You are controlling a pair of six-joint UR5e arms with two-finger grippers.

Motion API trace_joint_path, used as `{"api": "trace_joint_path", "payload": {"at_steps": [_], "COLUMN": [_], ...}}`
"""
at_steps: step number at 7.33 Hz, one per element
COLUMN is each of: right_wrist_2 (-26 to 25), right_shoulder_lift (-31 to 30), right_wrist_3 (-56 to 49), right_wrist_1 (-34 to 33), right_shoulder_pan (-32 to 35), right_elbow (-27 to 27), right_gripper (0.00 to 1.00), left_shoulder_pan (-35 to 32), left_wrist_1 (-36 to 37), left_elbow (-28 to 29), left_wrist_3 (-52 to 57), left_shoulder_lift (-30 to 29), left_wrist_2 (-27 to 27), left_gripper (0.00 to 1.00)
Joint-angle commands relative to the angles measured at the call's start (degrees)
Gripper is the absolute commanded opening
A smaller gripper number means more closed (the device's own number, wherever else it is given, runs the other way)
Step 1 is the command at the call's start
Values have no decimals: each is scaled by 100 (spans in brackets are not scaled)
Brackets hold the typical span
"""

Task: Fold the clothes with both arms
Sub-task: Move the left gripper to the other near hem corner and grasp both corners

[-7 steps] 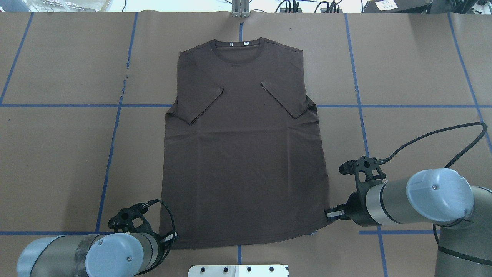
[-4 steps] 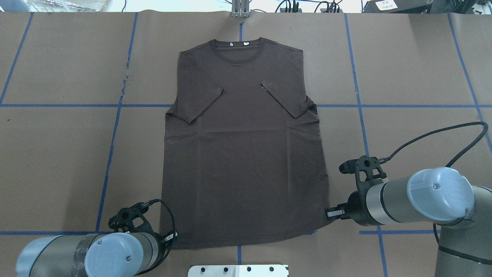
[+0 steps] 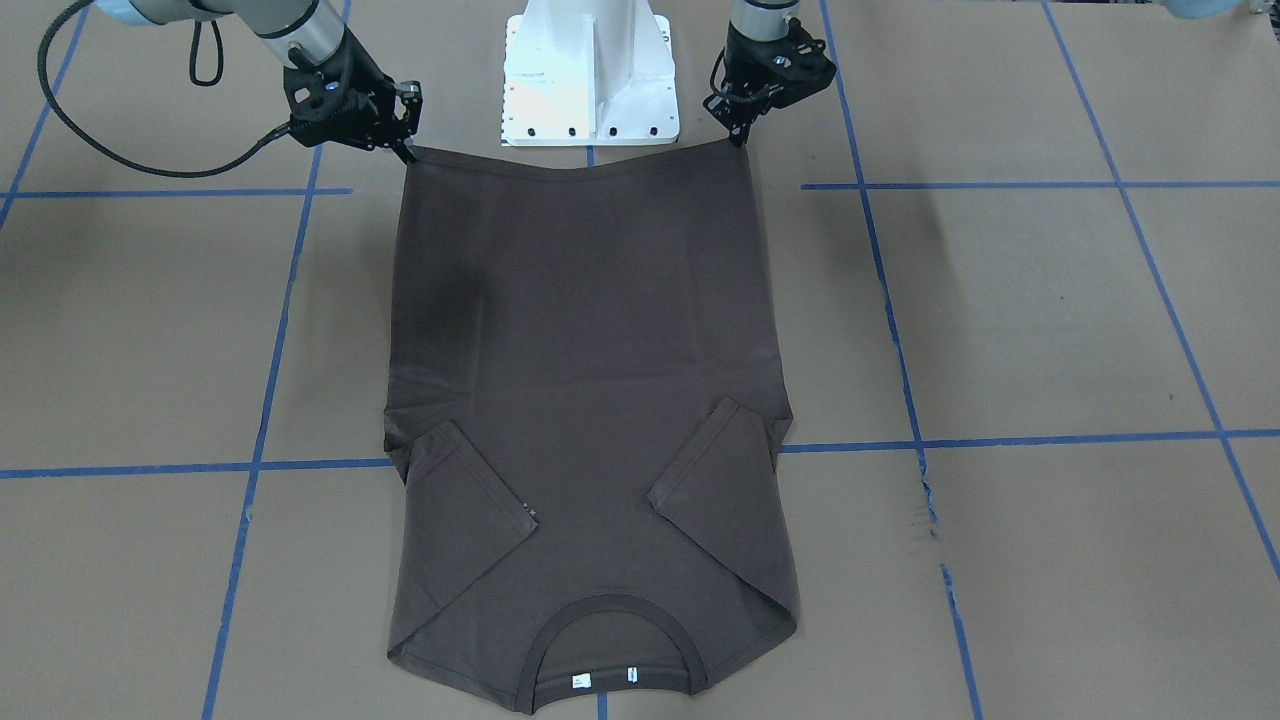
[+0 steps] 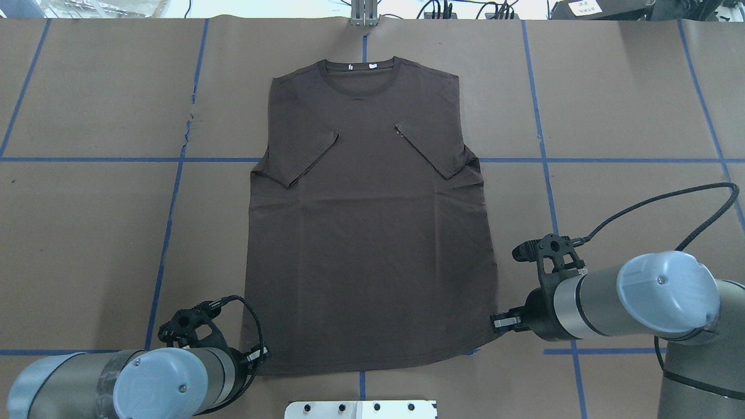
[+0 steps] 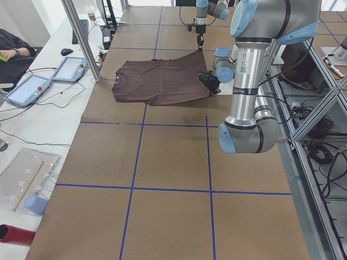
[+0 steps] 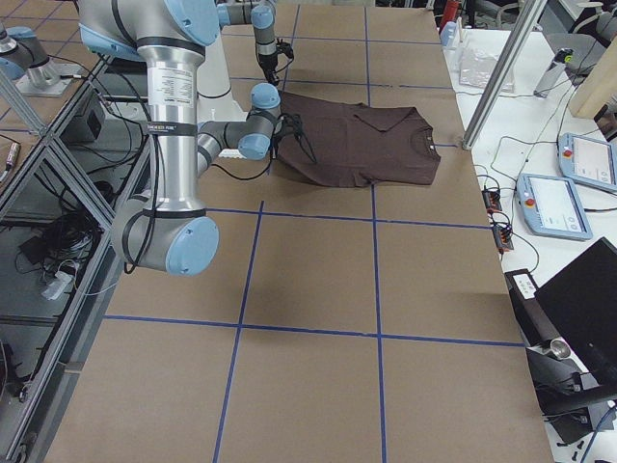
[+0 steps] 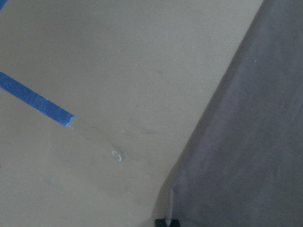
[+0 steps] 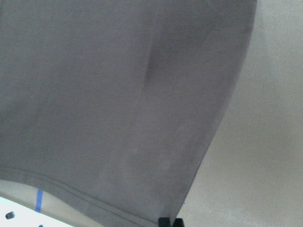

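Note:
A dark brown T-shirt [image 4: 372, 233] lies on the brown table with its near hem lifted, collar [image 4: 361, 73] at the far side and both sleeves folded inward onto the chest. My left gripper [image 4: 261, 356] sits at the near-left hem corner; in the left wrist view its fingertips [image 7: 166, 222] are pinched together on the cloth's corner. At the near-right hem corner my right gripper [image 4: 495, 323] is shut on the fabric edge, with the shirt [image 8: 118, 94] filling its wrist view. In the front-facing view the hem runs between the left gripper [image 3: 741, 140] and the right gripper [image 3: 406, 152].
The white bolted pedestal base [image 3: 590, 90] stands just behind the hem. Blue tape lines [image 4: 169, 233] grid the brown table cover. A side bench holds tablet-like pendants [image 5: 27, 89], a metal post [image 5: 81, 40] rises at the table edge, and a person's arm [image 5: 11, 51] shows beyond.
My left gripper has closed and risen, lifting the near-left hem corner with it. The right arm has barely moved.

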Motion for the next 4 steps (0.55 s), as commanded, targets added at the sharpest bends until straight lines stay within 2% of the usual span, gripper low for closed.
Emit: {"api": "trace_joint_path", "payload": {"at_steps": [1,2,4], "right_wrist_2": [418,663,789], "right_shoulder_lift": [-459,-583,-690], "right_wrist_3": [30,74,118], "right_wrist_1": [5,5,14], "right_shoulder_pan": [-10,-71,-133], "right_elbow": [511,696,856], "right_gripper": [0,0,0], "left_shoulder_pan": [64,290,547], "left_wrist_1": [184,211,623], "left_elbow": [-438,-658,-1098], "left_wrist_3": [361,389,416], "left_shoulder_lift": [-8,-8,-17], "left_wrist_2": [-12,-107,-126], "left_gripper": [0,0,0]}}
